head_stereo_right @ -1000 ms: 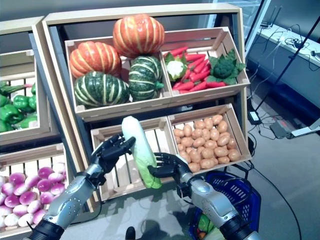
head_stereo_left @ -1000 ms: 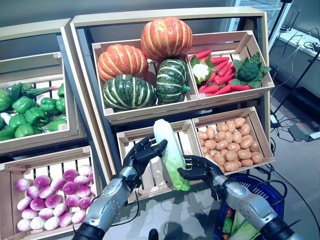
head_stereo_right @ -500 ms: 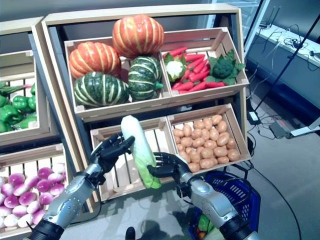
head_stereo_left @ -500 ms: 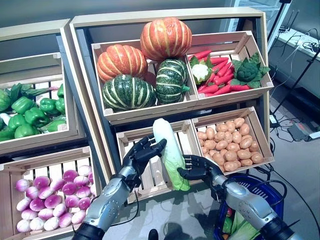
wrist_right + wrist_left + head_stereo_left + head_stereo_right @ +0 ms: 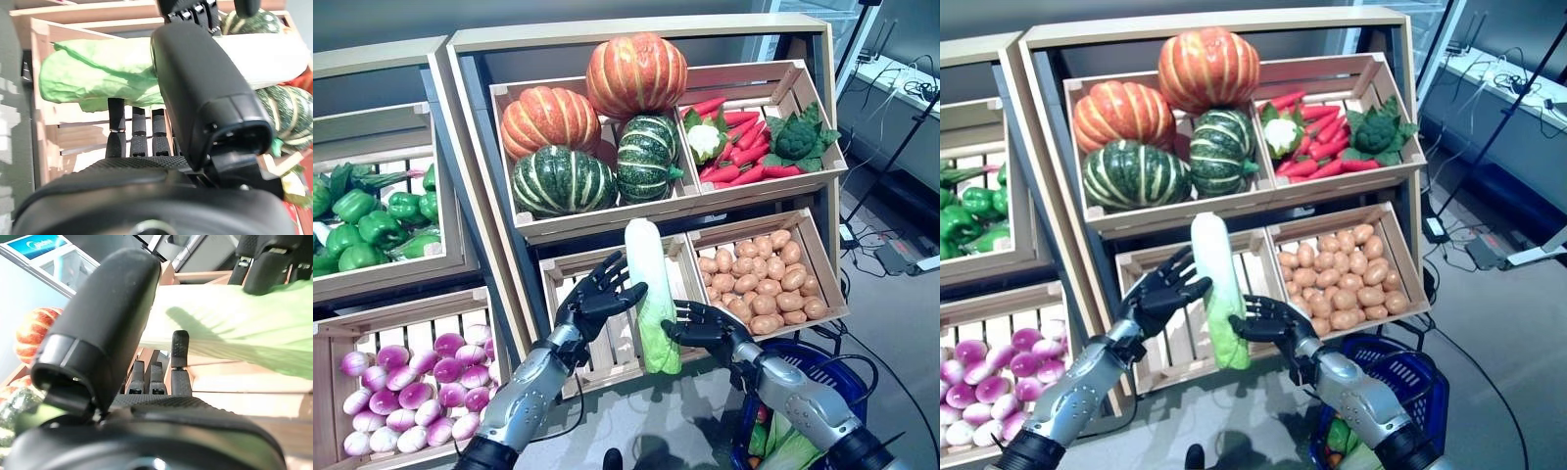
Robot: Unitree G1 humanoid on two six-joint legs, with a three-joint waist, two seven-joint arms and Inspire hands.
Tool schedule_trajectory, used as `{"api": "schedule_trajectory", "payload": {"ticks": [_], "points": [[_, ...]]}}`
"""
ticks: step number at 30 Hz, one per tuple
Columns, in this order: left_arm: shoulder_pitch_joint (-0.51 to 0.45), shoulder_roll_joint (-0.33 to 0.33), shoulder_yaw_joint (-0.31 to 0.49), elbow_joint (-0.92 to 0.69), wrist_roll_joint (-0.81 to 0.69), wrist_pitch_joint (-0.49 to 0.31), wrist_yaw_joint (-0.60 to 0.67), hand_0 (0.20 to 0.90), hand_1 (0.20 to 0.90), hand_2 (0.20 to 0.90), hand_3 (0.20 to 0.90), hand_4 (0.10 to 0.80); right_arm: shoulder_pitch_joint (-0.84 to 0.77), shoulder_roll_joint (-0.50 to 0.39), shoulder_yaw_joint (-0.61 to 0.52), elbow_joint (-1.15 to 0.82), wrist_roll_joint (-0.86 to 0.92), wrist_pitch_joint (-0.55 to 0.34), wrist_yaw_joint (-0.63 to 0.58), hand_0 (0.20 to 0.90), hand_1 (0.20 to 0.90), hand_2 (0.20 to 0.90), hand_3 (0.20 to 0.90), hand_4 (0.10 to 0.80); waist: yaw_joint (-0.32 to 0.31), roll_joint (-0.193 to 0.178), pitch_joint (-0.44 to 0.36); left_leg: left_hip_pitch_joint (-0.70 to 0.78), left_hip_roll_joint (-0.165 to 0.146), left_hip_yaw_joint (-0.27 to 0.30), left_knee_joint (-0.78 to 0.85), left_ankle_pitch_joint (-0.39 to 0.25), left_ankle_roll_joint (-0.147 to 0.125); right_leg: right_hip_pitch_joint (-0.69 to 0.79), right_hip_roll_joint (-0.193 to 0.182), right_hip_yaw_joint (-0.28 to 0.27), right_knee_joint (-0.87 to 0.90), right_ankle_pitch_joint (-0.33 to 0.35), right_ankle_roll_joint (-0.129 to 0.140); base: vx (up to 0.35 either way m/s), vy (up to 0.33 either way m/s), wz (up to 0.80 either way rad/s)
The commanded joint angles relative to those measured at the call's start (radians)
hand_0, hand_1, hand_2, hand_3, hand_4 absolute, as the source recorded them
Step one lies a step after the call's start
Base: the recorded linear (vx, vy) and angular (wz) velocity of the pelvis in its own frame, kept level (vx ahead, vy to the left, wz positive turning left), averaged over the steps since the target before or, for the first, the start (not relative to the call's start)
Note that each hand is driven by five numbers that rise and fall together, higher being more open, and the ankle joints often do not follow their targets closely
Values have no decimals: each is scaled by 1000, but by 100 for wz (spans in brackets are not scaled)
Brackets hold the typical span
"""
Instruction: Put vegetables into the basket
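A long Chinese cabbage (image 5: 646, 284), white at the top and leafy green at the bottom, stands nearly upright in the air between my hands, in front of the stand's lower middle crate. My left hand (image 5: 592, 304) rests its spread, straight fingers against the white upper part. My right hand (image 5: 710, 331) has its fingers and thumb curled round the green lower part (image 5: 98, 73). The cabbage also shows in the left wrist view (image 5: 234, 328) past the thumb. The blue basket (image 5: 857, 392) stands on the floor at the lower right, under my right arm, with leafy greens (image 5: 783, 446) in it.
The wooden stand (image 5: 636, 29) with its slatted crates is right in front of me, and a second stand (image 5: 382, 59) is at the left. Cables and a grey device (image 5: 901, 257) lie on the floor at the right.
The cabbage has tipped more upright and its top has shifted a little right. My left hand's fingers have straightened and spread against it. My right hand keeps its hold.
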Motion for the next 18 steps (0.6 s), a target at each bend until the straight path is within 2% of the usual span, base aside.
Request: {"api": "schedule_trajectory", "payload": {"ticks": [1, 10, 18], "points": [[-117, -19, 27, -65, -46, -59, -88, 900, 900, 900, 900, 800, -88, 62, -108, -137, 124, -219, 126, 300, 300, 300, 300, 400, 1, -28, -42, 107, 60, 39, 9, -146, -48, -74, -91, 40, -8, 128, 27, 0, 0, 0], [-97, -18, 57, -69, -52, -53, -121, 900, 900, 900, 900, 800, -32, 64, -236, -130, 178, -270, 98, 300, 300, 300, 300, 400, -14, -26, -36, 107, 66, 49, 9, -149, -48, -79, -85, 49, -8, 126, 28, -15, -8, -1], [-87, -18, 88, -65, -52, -46, -122, 900, 900, 900, 900, 800, 3, 61, -362, -102, 105, -312, -18, 300, 300, 300, 300, 400, -35, -26, -29, 108, 70, 62, 9, -151, -48, -84, -74, 64, -8, 125, 26, -16, -12, -6]]}}
